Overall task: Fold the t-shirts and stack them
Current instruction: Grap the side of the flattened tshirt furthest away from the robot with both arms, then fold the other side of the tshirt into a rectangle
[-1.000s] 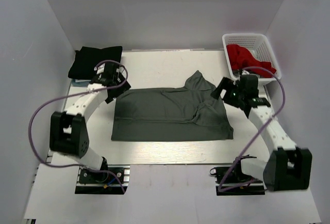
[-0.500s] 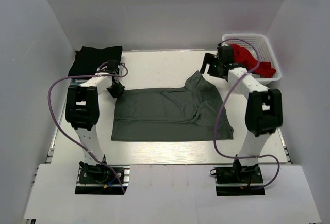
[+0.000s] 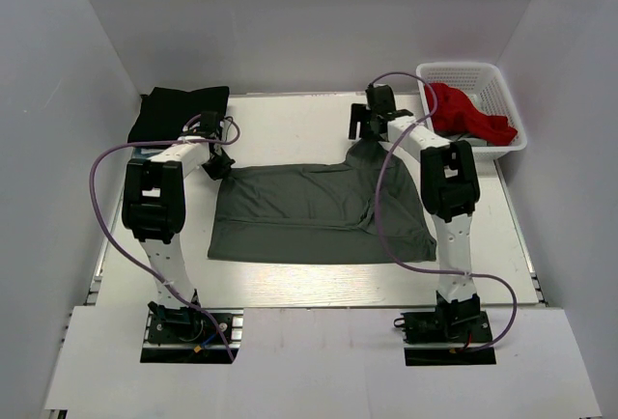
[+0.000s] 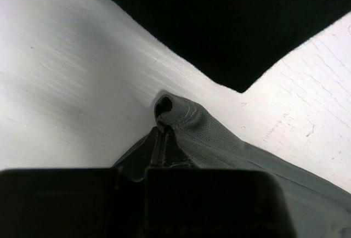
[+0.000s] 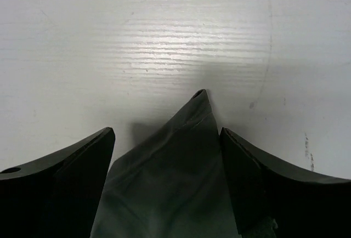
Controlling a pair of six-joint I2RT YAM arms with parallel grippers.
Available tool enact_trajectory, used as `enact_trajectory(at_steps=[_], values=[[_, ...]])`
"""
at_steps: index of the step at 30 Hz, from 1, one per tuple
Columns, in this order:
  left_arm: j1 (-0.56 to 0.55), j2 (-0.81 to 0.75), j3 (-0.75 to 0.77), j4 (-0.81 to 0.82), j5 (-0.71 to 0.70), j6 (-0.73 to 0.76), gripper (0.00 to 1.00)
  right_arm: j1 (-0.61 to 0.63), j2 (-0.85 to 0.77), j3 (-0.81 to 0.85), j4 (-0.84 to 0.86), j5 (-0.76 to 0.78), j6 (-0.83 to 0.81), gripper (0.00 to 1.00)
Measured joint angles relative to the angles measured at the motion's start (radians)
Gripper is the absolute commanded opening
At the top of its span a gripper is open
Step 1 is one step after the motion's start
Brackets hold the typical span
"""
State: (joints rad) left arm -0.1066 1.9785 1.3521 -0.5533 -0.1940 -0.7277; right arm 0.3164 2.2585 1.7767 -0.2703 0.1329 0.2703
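The left gripper [image 4: 163, 134] is clamped tight on the far left corner of the grey shirt [image 3: 319, 211]; the right gripper [image 5: 165, 134] stands spread wide, holding nothing, astride its far right tip. The black shirt [image 3: 179, 115] lies beyond the left corner, the red shirt [image 3: 463, 115] in a basket [image 3: 454, 67] beyond the right.

The left arm [image 3: 153, 197] rises steeply from its base and reaches forward, wrist tipped down. The left tool [image 4: 163, 135] is pinched tight on a corner of the dark grey t-shirt [image 4: 219, 139] (a roll of hem bulges just ahead of its tips). The right arm [image 3: 449, 182] stretches forward likewise. The right tool [image 5: 166, 134] is spread wide, with a peak of the same shirt between its fingers [image 5: 71, 172].
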Motion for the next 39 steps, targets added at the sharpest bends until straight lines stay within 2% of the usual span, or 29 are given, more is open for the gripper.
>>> enact_trajectory(at_steps=[7, 8, 9, 10, 11, 17, 20, 24, 33, 39], values=[[0.000, -0.003, -0.006, 0.008, 0.001, 0.009, 0.00, 0.024, 0.035, 0.027, -0.022, 0.057, -0.016, 0.44], [0.000, -0.006, -0.010, 0.012, 0.000, 0.010, 0.00, 0.026, 0.035, 0.027, -0.024, 0.067, -0.015, 0.30], [0.000, -0.007, -0.013, 0.016, 0.001, 0.011, 0.00, 0.026, 0.035, 0.027, -0.025, 0.075, -0.019, 0.25], [0.000, -0.008, -0.014, 0.019, 0.002, 0.012, 0.00, 0.026, 0.035, 0.027, -0.025, 0.083, -0.013, 0.16], [0.000, -0.009, -0.016, 0.021, 0.003, 0.013, 0.00, 0.026, 0.035, 0.027, -0.026, 0.091, -0.011, 0.00], [0.000, -0.013, -0.020, 0.024, 0.004, 0.018, 0.00, 0.028, 0.034, 0.028, -0.046, 0.141, -0.004, 0.00], [-0.003, -0.031, -0.039, 0.027, 0.003, 0.025, 0.00, 0.033, -0.005, -0.028, -0.024, 0.158, -0.005, 0.00], [-0.011, -0.094, -0.097, 0.035, 0.007, 0.031, 0.00, 0.042, -0.161, -0.206, 0.006, 0.161, -0.005, 0.00], [-0.014, -0.304, -0.191, 0.061, 0.018, 0.040, 0.00, 0.066, -0.620, -0.609, 0.113, 0.175, 0.041, 0.00], [-0.014, -0.383, -0.258, 0.059, 0.019, 0.050, 0.00, 0.082, -0.821, -0.826, 0.115, 0.184, 0.084, 0.00]])
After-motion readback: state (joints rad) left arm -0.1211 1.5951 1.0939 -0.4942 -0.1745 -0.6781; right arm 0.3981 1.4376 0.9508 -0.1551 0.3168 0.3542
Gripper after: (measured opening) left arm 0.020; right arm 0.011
